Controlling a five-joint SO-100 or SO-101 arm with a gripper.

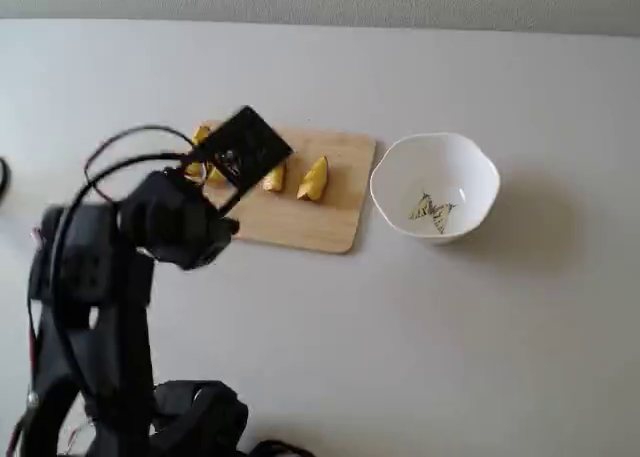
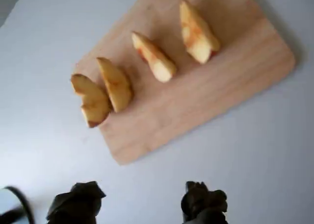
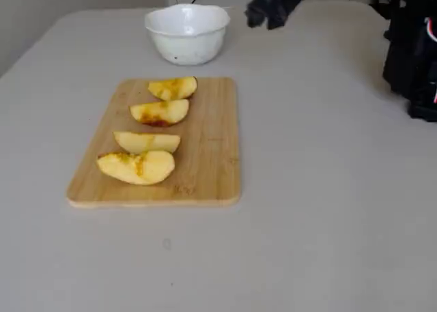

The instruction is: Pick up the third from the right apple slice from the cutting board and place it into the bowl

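While the gripper [image 2: 137, 204] hangs released and empty over bare worktop [image 2: 255, 150], nothing is picked yet.
All four wedges lie on the cutting board [image 2: 216, 87]; the apple slice [image 2: 115, 83], third from the right in the wrist view, sits just beside the board-edge wedge [image 2: 91, 100], perhaps touching, so finger room is tight there. Grasp, carry and drop remain; the bowl [image 1: 436, 185] stands empty just off the board's right edge in a fixed view.

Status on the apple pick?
Gripper open, empty, over table short of the cutting board. Apple slice lying on board, tight beside the end slice. Bowl holds no slice. Path clear.
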